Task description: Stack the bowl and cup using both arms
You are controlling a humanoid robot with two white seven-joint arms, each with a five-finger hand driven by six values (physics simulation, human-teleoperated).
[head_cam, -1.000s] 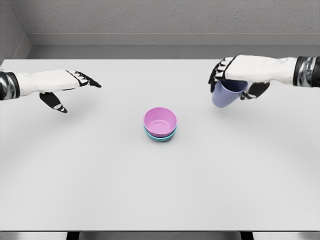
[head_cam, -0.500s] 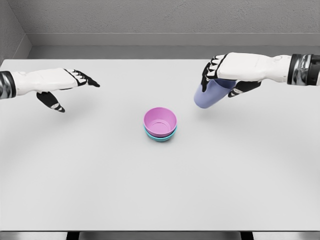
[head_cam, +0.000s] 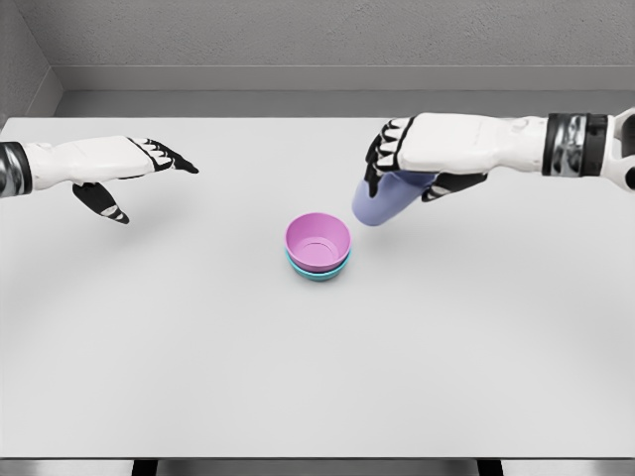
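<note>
On a plain white tabletop, the right hand grips a light, rigid lavender cup by its rim, beside the pink bowl nested in a teal bowl; the left hand hovers, fingers spread.

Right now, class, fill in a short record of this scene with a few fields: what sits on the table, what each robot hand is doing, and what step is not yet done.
surface: plain white table
centre: round pink bowl nested in a teal bowl
right robot hand: grips a lavender-blue plastic cup, held above the table, up and right of the bowls
left robot hand: open, empty, far left
not yet done: cup is not in the pink bowl
</note>
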